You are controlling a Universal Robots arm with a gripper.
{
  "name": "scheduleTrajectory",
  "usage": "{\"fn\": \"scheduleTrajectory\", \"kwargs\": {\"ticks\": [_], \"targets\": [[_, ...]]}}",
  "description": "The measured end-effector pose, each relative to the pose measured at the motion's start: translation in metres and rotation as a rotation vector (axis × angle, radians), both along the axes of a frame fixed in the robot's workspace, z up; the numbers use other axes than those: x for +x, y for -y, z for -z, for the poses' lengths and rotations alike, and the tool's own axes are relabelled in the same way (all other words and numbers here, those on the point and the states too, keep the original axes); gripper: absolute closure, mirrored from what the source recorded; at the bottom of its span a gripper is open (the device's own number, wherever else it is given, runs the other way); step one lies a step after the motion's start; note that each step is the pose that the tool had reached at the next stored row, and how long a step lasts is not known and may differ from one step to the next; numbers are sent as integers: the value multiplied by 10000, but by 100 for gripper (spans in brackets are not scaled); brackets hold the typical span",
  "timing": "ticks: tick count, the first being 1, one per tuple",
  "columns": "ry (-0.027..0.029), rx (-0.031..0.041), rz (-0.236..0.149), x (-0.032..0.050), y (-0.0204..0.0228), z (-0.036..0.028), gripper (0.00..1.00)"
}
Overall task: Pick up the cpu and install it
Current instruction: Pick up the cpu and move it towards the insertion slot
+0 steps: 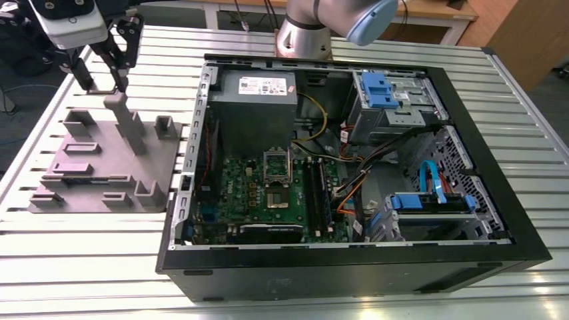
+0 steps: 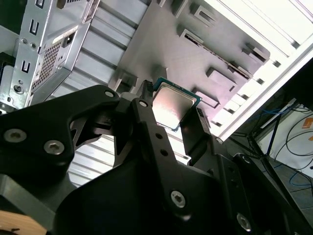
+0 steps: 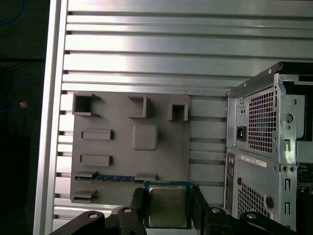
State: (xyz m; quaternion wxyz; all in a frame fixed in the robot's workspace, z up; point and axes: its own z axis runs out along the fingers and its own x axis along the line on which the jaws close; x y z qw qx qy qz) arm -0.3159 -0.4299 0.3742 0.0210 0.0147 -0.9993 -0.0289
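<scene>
Pincer (image 1: 104,85) clamped on the cpu (image 3: 167,206) by two opposite edges, over the grey plastic fixture (image 3: 164,161). Open computer case (image 1: 356,167) stands beside the fixture on the counter (image 1: 89,267).

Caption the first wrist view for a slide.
Gripper shut on the cpu, held over the grey fixture beside the computer case.

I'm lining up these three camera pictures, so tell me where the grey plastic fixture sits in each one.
Exterior view: grey fixture on the table, at the exterior view's left of the computer case, under the gripper.
First wrist view: the fixture lies beyond the cpu held between the fingers.
Second wrist view: the fixture lies beyond the held cpu.
Shared landmark: the computer case beside it.
</scene>
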Motion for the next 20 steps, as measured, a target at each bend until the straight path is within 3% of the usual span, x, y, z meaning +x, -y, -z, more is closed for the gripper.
{"fn": "scheduleTrajectory", "kwargs": {"ticks": [20], "targets": [[0, 0, -1, 69, 0, 0, 53]]}}
